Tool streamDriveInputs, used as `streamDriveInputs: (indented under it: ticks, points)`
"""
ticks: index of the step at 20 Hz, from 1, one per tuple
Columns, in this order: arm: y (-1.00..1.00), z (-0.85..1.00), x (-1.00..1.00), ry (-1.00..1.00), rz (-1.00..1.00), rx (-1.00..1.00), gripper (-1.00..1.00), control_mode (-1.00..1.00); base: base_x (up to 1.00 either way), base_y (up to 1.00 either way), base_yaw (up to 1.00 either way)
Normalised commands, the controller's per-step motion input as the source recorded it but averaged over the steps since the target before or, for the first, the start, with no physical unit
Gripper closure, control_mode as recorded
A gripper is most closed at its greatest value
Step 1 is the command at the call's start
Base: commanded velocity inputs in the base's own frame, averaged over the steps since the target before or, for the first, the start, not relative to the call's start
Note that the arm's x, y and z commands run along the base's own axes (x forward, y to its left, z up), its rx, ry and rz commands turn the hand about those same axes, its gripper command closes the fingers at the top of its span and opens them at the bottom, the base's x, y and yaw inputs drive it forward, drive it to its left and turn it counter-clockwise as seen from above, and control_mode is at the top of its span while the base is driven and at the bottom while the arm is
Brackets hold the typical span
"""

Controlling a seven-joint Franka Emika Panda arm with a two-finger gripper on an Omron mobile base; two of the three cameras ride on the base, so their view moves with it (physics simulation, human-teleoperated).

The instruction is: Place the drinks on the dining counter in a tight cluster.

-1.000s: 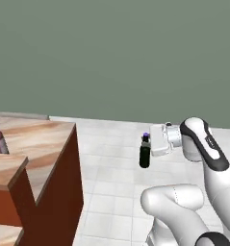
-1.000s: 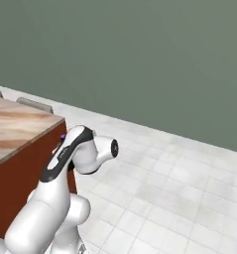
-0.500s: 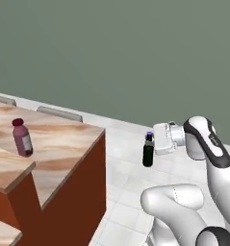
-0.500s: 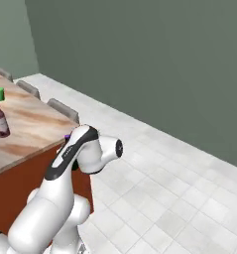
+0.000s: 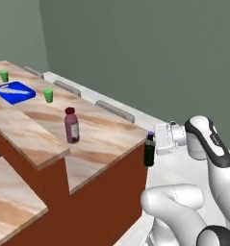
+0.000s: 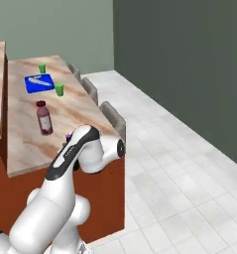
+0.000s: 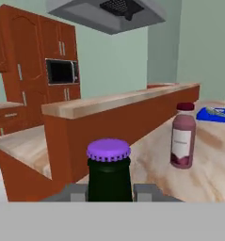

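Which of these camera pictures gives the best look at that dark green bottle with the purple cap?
The hand view: the green bottle stands close up between the gripper fingers, cap and neck plain. The left base view shows it whole but small, held beside the dining counter. In the right base view the arm hides nearly all of it.

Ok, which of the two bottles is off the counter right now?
The slim dark green bottle with the purple cap, gripped upright in the fingers beside the dining counter end. The stout maroon bottle stands on the marble top.
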Motion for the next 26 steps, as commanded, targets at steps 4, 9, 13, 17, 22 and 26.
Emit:
streamDriveInputs:
  ticks: [4,9,13,17,22,26]
  points:
    - [0.00,0.00,0.00,0.00,0.00,0.00,1.00,1.00,0.60,0.00,0.60]
    - [0.00,0.00,0.00,0.00,0.00,0.00,1.00,1.00,0.55,-0.01,0.58]
    - [0.00,0.00,0.00,0.00,0.00,0.00,1.00,1.00,0.37,-0.26,0.36]
    - [0.00,0.00,0.00,0.00,0.00,0.00,1.00,1.00,0.26,-0.42,0.22]
    - [0.00,0.00,0.00,0.00,0.00,0.00,1.00,1.00,0.28,-0.46,0.18]
    - [0.00,0.00,0.00,0.00,0.00,0.00,1.00,1.00,0.44,-0.37,0.20]
